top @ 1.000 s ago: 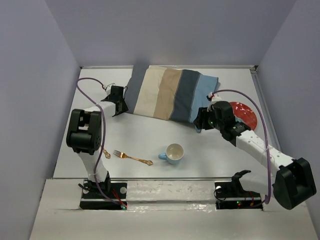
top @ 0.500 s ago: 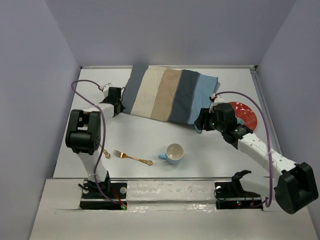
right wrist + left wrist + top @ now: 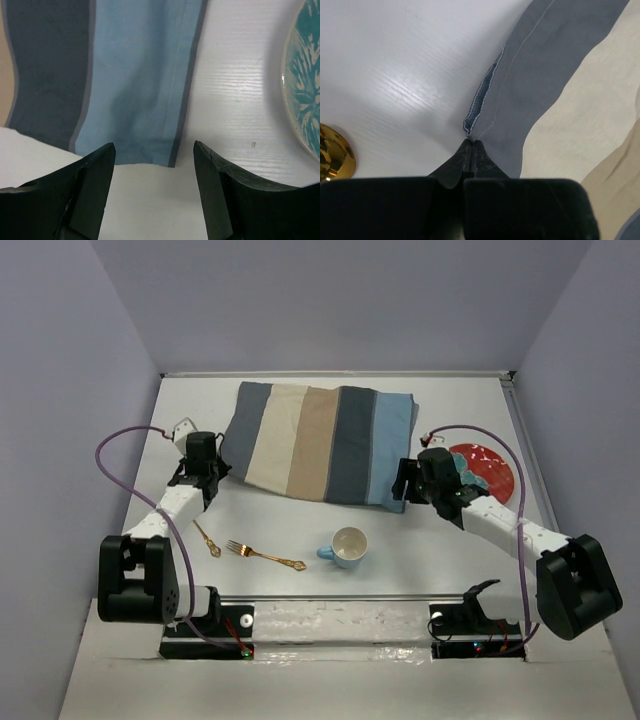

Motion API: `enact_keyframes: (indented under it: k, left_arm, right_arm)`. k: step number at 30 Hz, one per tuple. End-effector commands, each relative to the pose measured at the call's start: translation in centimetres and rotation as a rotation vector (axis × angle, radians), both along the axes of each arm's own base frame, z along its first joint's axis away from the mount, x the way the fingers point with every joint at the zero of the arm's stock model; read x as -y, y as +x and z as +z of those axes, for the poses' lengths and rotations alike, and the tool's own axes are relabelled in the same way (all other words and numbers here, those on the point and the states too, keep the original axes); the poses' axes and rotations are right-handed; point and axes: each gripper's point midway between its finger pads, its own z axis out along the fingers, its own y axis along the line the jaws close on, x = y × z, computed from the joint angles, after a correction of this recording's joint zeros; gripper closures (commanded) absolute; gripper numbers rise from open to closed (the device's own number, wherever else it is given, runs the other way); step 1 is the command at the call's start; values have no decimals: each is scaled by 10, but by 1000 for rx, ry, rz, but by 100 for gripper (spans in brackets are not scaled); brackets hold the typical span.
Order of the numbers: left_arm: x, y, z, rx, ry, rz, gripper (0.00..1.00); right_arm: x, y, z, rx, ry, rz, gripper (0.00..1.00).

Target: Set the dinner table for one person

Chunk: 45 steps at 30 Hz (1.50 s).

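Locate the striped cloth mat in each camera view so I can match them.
Top external: the striped grey, beige, tan and blue cloth mat lies across the far middle.
Left wrist: right half of the picture, its grey corner at the shut left claw.
Right wrist: upper left, its blue corner just ahead of the open right claw.
Shared landmark: the matte white tabletop.

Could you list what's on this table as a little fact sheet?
Surface: white dinner table
Mat: striped cloth mat, spread out
Left gripper: shut on mat's near left corner
Right gripper: open over mat's near right corner
Plate: right of mat
Cup: light blue, upright
Cutlery: gold fork, gold spoon, left of cup
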Motion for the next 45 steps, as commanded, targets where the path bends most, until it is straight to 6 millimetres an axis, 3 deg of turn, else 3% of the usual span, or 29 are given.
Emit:
enact_keyframes:
  k: [1, 9, 13, 18, 19, 21, 24, 29, 34, 35, 36, 39, 40, 43, 45]
  left_arm:
    - [0, -19, -13, -19, -32, 10, 100]
    - [10, -38, -19, 12, -109, -18, 100]
    - [7, -42, -10, 64, -119, 8, 100]
    - [6, -46, -14, 91, -135, 26, 100]
    - [7, -47, -17, 88, -142, 26, 100]
    - [8, -49, -21, 85, -148, 23, 100]
    - [6, -52, -23, 90, -143, 34, 100]
    - [4, -62, -26, 104, -148, 46, 100]
    - [6, -72, -31, 107, -161, 41, 100]
    - [6, -72, -31, 110, -162, 40, 99]
    - [8, -74, -31, 109, -169, 32, 76]
    - [12, -74, -21, 147, -186, 12, 32]
    - [13, -72, -8, 182, -189, 1, 3]
    - [18, -67, 23, 257, -206, -31, 1]
    - [24, -63, 65, 361, -218, -73, 1]
  right_arm:
    - [11, 5, -6, -9, -2, -124, 32]
    - [13, -10, -47, -130, -15, -153, 39]
    - [17, -15, -57, -163, -26, -182, 44]
    - [27, -13, -69, -198, -47, -231, 54]
    - [30, -13, -74, -214, -51, -242, 57]
    - [37, -9, -74, -210, -72, -271, 82]
    - [46, -14, -66, -194, -87, -309, 100]
    - [51, -17, -42, -127, -55, -327, 100]
    - [54, -24, -44, -144, -55, -344, 100]
    - [55, -25, -44, -142, -53, -347, 90]
    - [55, -26, -40, -129, -42, -352, 80]
    - [57, -28, -34, -112, -39, -353, 48]
    - [57, -29, -24, -92, -26, -349, 37]
    - [63, -22, 4, -28, 15, -377, 31]
    - [80, -14, 31, 50, 66, -437, 27]
